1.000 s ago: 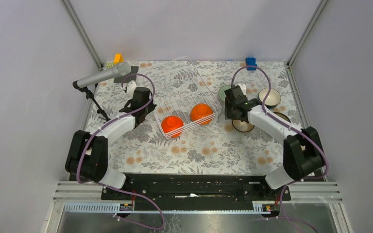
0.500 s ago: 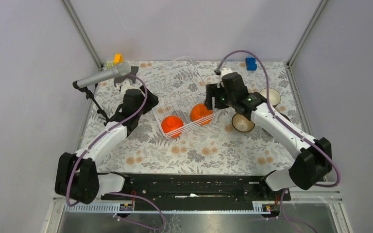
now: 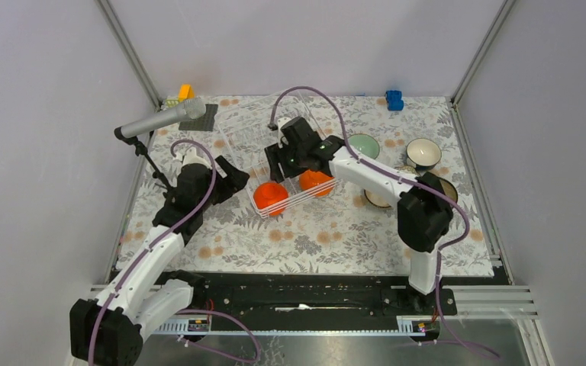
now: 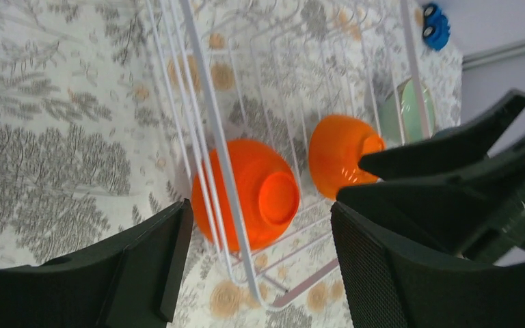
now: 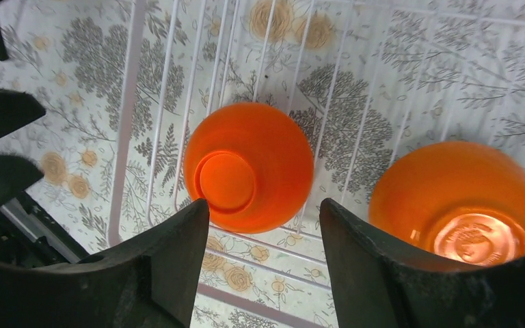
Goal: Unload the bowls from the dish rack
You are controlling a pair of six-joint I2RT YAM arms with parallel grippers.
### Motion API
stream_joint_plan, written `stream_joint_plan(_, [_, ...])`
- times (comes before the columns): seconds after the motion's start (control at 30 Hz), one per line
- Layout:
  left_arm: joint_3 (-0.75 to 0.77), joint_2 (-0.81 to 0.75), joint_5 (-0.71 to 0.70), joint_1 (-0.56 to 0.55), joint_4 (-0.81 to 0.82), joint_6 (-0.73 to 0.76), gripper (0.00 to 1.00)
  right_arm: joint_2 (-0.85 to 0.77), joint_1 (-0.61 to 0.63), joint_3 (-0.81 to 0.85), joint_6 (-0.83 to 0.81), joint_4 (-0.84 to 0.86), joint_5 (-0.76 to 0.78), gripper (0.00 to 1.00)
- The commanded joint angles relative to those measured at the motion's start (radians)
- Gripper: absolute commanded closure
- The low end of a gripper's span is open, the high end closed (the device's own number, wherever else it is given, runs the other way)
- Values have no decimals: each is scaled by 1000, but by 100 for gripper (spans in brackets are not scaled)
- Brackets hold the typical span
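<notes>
Floral tabletop point(image 3: 313, 229), mic point(image 3: 160, 120) by left arm point(image 3: 156, 240). Wires of dish rack point(image 4: 215, 137) run between left pincer point(image 4: 260, 212) and orange bowl point(image 4: 266, 198). Right pincer point(image 5: 263, 205) is above it, both pincers apart. Right arm point(image 3: 374, 174) half-hides one bowl point(image 3: 375, 202).

The left orange bowl point(image 3: 271, 197) and right orange bowl point(image 3: 315, 180) lie upside down in the wire dish rack point(image 3: 255, 149).

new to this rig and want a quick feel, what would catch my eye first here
Two bright orange bowls sit upside down in the white wire dish rack at mid-table. The right gripper hangs open just above them, and the left gripper is open beside the rack's left edge. A mint green bowl and a white bowl stand farther right.
</notes>
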Motion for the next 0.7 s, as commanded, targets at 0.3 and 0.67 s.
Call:
stream_joint_plan(0.3, [-123, -90, -1, 4, -35, -11, 21, 177, 65, 103, 0, -38, 109, 40])
stream_joint_plan(0.67, [-156, -89, -47, 4, -18, -18, 21, 275, 63, 239, 85, -55, 481, 74])
